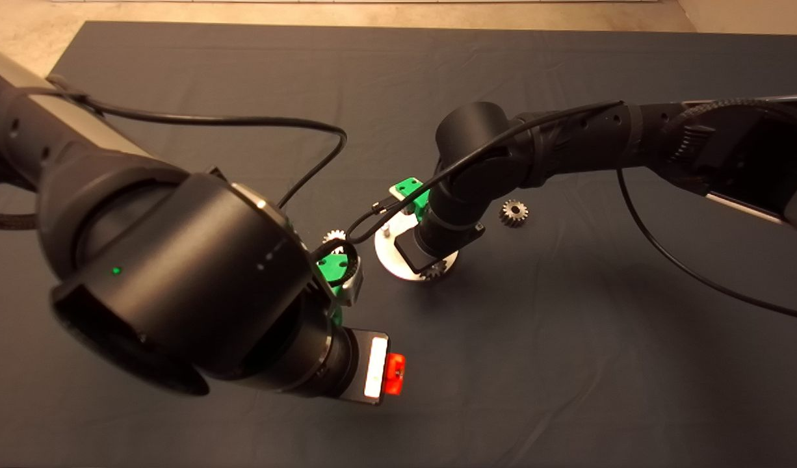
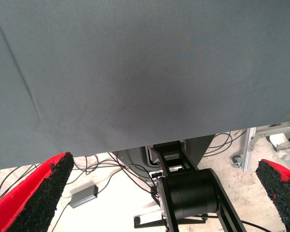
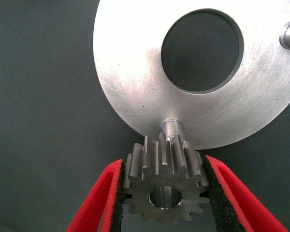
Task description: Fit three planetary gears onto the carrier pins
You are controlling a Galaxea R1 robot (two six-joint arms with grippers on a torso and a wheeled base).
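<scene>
Gripping one planetary gear [image 3: 165, 186] between its black pads, the right gripper [image 3: 164, 193] holds it just above a carrier pin [image 3: 173, 129] at the silver disc's [image 3: 135, 72] rim — only the right wrist view shows this. From the head view, a second gear [image 1: 514, 212] lies on the mat [image 1: 567, 364] beside the disc, a third [image 1: 334, 237] near the left gripper [image 2: 159, 193], whose fingers spread wide, empty. No writing is legible.

This looks like a robotics lab or test workshop. A dark mat [image 1: 567, 390] covers the surface, 2 black robot arms trail exposed cables across it, and below its edge the bare floor [image 2: 111, 198] carries loose wiring, a small grey box [image 2: 83, 195] and aluminium framing [image 2: 251, 140].
</scene>
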